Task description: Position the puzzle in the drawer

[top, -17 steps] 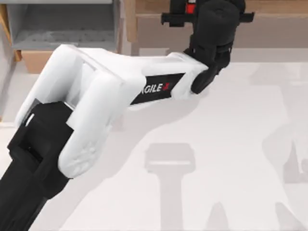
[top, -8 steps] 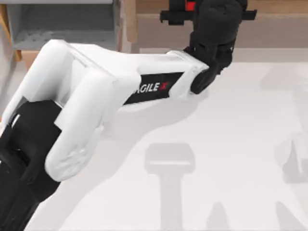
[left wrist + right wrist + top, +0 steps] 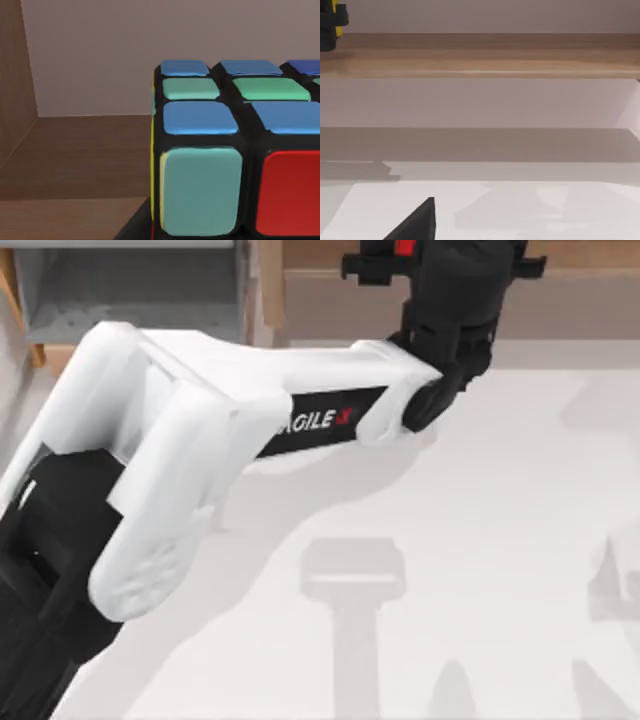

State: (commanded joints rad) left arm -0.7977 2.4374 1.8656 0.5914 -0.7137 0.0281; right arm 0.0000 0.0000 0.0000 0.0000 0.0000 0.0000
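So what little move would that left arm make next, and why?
Probably lift a touch and carry the puzzle toward the top view's right. The left pincer holds it over the long wooden shelf, while the grey drawer sits open at the far left corner.

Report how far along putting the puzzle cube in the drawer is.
Done: the black-gridded cube with blue, green and red tiles is picked up, close before the left wrist camera. In hand: the left gripper carries it above the long wooden shelf. Left: reaching the grey-walled drawer and releasing.
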